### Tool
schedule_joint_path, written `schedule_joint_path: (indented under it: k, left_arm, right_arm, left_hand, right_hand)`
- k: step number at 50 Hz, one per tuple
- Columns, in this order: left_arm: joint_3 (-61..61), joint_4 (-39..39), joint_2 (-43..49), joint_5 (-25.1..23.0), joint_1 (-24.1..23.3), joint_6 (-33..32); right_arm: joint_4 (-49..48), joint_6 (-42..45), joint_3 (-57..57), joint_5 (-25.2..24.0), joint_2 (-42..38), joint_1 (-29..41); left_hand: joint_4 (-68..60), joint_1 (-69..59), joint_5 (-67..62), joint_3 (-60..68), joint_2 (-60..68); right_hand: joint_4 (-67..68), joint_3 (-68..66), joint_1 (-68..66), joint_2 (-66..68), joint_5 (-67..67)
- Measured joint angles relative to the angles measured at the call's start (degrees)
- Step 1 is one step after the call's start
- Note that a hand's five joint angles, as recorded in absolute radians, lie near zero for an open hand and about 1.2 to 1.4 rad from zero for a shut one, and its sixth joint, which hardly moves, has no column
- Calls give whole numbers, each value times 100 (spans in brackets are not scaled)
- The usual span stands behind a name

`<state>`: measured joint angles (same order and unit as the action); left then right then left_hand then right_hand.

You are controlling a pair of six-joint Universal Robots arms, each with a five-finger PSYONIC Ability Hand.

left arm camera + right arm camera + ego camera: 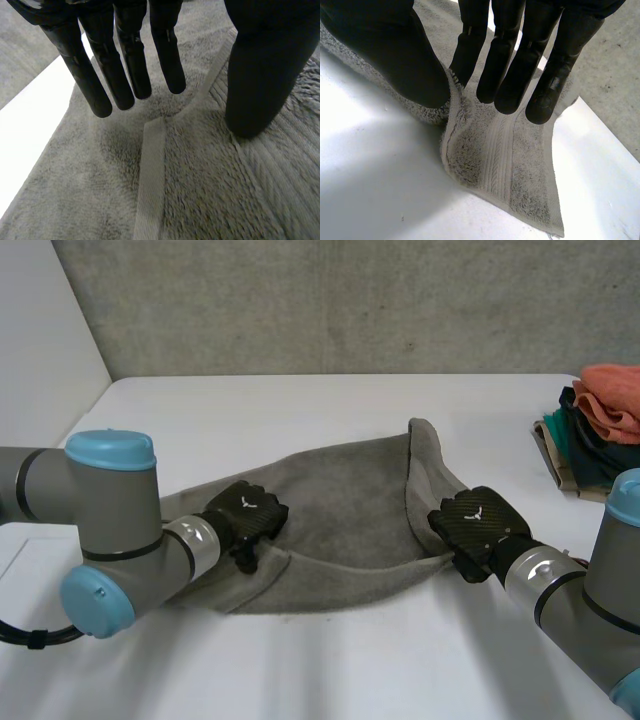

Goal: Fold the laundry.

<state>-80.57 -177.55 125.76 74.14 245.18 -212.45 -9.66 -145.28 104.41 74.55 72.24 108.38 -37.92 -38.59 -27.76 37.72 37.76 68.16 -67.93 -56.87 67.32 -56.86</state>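
Nearest the robot, the two arms reach in from either side onto a grey towel (pixel 340 540) that lies in the middle of the white tabletop (pixel 300 410). The towel's long axis runs across the robot's front, from its left side to its right.

The left hand (pixel 245 518) rests on the towel's left part, just inside the near edge. In the left wrist view its fingers (pixel 125 70) are straight and slightly spread above the pile. The thumb (pixel 260 75) stands apart from them with its tip down on the cloth, so the hand is open and grasps nothing. A flat woven hem band (pixel 150 175) runs away from below the fingertips.

The right hand (pixel 478 523) is at the towel's right end. There the cloth is turned up and stands in a fold that points toward the far side of the tabletop. In the right wrist view the towel's edge rises between the right thumb (pixel 395 55) and the straight right fingers (pixel 520 60), which pinch it. A ribbed strip of the towel hangs below the fingertips to the bare surface.

Farther off, at the right edge, sits a pile of clothes (pixel 600 425) in orange, teal and tan, well apart from the towel. Beyond the tabletop stands a grey wall (pixel 350 300).
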Motion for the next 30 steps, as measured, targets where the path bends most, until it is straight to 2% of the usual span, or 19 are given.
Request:
schedule_joint_path:
  k: [3, 11, 12, 13, 14, 15, 30]
  left_arm:
    - [22, -5, 55, 150, -22, -11]
    - [-81, 44, 58, 312, -162, -10]
    - [-101, 49, 50, 314, -185, -10]
    - [-124, 54, 40, 317, -213, -11]
    - [-131, 56, 35, 319, -223, -12]
    - [-153, 61, 19, 325, -253, -15]
    - [-200, 55, -48, 379, -423, -11]
  right_arm:
    - [6, 0, -9, 11, 0, 0]
    - [39, 1, -51, 25, 9, -1]
    - [43, 2, -54, 25, 13, -1]
    - [46, 4, -59, 26, 21, -1]
    - [47, 4, -60, 26, 24, -1]
    - [50, 5, -64, 26, 35, -1]
    - [53, 9, -39, 31, 59, 25]
  left_hand:
    - [-1124, -1131, -1090, 1144, 1149]
    - [-1398, -1300, -1377, 1408, 1415]
    - [-1314, -1205, -1314, 1333, 1338]
    - [-638, -466, -666, 667, 592]
    - [-638, -466, -666, 667, 592]
    - [104, 247, 16, -56, -79]
    - [113, 147, 64, -53, -65]
  right_hand:
    - [0, 0, 0, 0, 0]
    - [0, 0, 0, 0, 0]
    - [0, 0, 0, 0, 0]
    - [0, 0, 0, 0, 0]
    - [0, 0, 0, 0, 0]
    - [0, 0, 0, 0, 1]
    - [0, 0, 0, 0, 0]
